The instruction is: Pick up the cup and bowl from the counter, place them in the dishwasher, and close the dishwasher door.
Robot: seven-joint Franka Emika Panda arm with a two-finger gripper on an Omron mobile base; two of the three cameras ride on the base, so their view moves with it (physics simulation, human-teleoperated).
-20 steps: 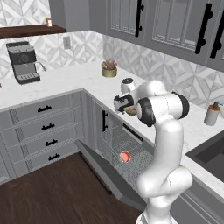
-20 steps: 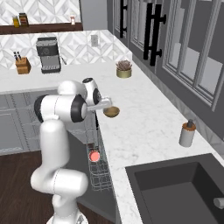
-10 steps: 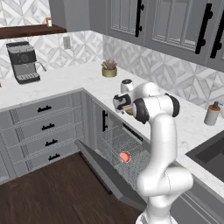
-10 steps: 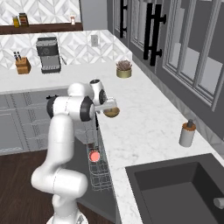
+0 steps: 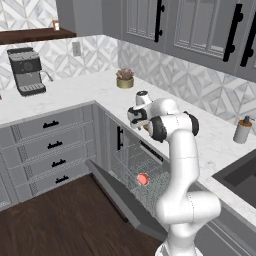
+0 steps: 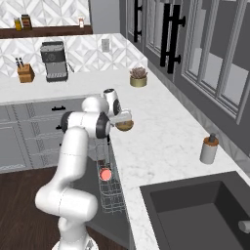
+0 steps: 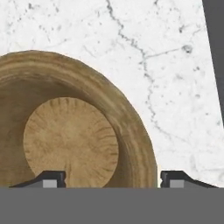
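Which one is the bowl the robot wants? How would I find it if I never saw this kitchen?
Look at the white marble counter, near the edge above the open dishwasher. The bowl sits there, right under the robot's gripper. It is small, round, shallow and golden-brown like wood, unlike the taller grey soap dispenser near the sink, or the potted plant.

The bowl's (image 7: 83, 127) rim stands between the two finger tips (image 7: 50, 179), one inside the hollow, one over bare counter (image 7: 175, 87) — open marble lies all around it; below, the dropped dishwasher door (image 5: 122, 197) and rack (image 5: 142, 167) lie open — the cup (image 5: 143, 179) occupies one spot
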